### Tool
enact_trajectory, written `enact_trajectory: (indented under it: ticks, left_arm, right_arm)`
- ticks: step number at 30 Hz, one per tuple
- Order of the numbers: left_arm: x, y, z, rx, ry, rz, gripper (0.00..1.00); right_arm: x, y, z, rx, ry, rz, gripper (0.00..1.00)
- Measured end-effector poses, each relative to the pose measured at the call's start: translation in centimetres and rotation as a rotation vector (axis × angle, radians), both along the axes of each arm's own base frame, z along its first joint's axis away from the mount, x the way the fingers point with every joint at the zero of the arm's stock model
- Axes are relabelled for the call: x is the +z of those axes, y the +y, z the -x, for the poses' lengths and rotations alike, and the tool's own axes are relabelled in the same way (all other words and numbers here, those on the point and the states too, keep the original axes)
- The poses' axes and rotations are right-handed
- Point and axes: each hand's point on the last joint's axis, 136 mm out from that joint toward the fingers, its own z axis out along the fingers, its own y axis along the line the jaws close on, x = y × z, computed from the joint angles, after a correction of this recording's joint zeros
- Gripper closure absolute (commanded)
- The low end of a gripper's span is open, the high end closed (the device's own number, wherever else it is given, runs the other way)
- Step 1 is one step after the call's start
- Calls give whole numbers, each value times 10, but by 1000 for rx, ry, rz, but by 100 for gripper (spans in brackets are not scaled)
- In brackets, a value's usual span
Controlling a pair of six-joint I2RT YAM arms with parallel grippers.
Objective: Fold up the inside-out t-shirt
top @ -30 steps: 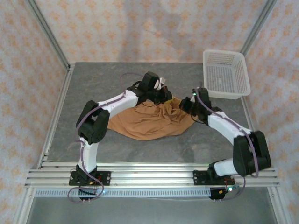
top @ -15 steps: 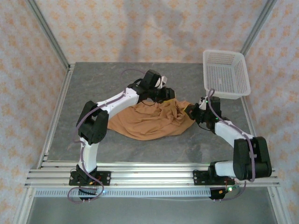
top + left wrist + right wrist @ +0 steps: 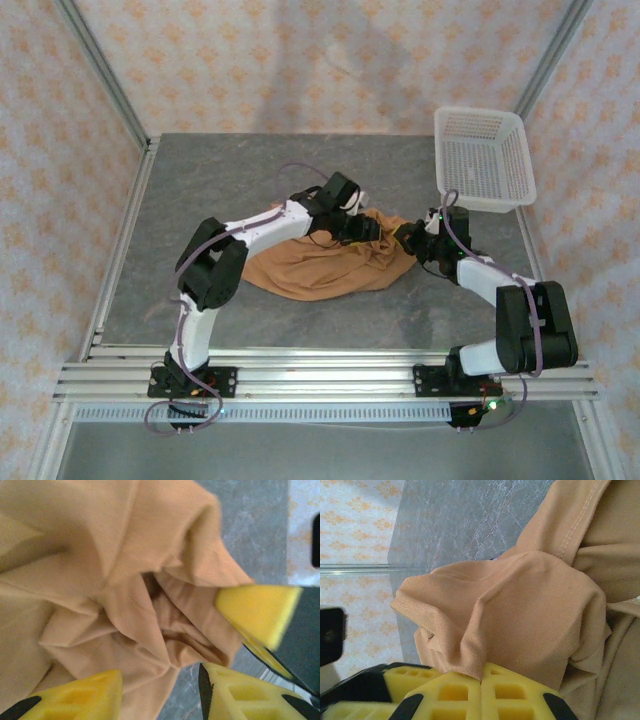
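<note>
From the top external view, we see the inside-out t-shirt (image 3: 320, 272) lying in a crumpled orange-tan heap near the middle of the grey tabletop (image 3: 200, 180). The arms reach in from the left and the right. The left pincer (image 3: 362, 228) sits over the far middle of the heap, and the right pincer (image 3: 410, 238) is at the right-hand end. The two are near each other. A white mesh basket (image 3: 480, 203) stands at the far right corner of the tabletop, apart from the cloth.

In the left wrist view, we look down onto bunched folds of the inside-out t-shirt (image 3: 100, 580), with bare tabletop (image 3: 250, 520) beyond them. The left pincer (image 3: 160, 674) is open. Its two yellow fingers stand apart at the bottom edge, and a hanging fold of cloth lies in the gap between them. On the right, a yellow pad (image 3: 257, 607) of the right pincer touches the end of the bunched cloth.

In the right wrist view, the right pincer (image 3: 482, 680) is closed, its yellow fingers meeting at the bottom edge. A rounded fold of the inside-out t-shirt (image 3: 530, 605) rises straight from the line where they meet, so we read it as pinched there. A stitched hem (image 3: 575, 525) runs along the upper right, and grey tabletop (image 3: 470, 515) shows behind it.
</note>
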Motion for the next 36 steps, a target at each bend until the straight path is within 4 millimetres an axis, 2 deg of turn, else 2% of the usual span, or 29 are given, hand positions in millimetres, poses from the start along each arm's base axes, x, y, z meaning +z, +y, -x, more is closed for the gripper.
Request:
enact_trajectory:
  ticks: [5,8,9,10,12,15,17,20,22,25,27,29,31,34,36]
  left_arm:
    - [-15,-8,-18,55,16,-3,46]
    - [-20,-11,-26,86,16,-3,47]
    - [-22,-13,-30,96,15,-2,53]
    - [-24,-14,-32,104,19,-2,64]
    - [-27,-15,-40,123,19,-3,98]
    - [-29,-12,-44,137,21,-6,100]
    - [-26,-8,-49,155,23,-1,100]
    - [-8,4,-50,170,5,17,100]
    - [19,8,-48,171,-24,70,100]
    - [69,1,-38,138,-93,224,100]
    - [81,-14,-26,102,-104,322,100]
    - [75,-25,-21,82,-84,389,100]
    - [55,-31,-21,79,-52,419,100]
    - [20,-29,-18,86,-5,385,100]
    - [8,-26,-13,80,10,358,100]
  right_arm:
    - [8,0,0,0,-22,-2,100]
    - [11,0,0,0,-34,-3,100]
    - [12,0,0,0,-34,-3,100]
    - [12,0,0,0,-34,-3,100]
    - [12,0,0,0,-34,-3,100]
    - [8,-4,0,-19,-23,13,100]
    - [2,-14,-1,-55,-2,41,100]
    - [-13,-41,-2,-145,47,106,100]
    - [-27,-56,-1,-185,89,146,100]
    - [-49,-54,5,-160,157,153,100]
    - [-55,-43,9,-116,177,131,97]
    - [-56,-37,12,-93,186,129,84]
    - [-56,-33,20,-66,202,147,72]
    - [-43,-30,31,-36,198,198,72]
    - [-24,-37,32,-52,168,251,79]
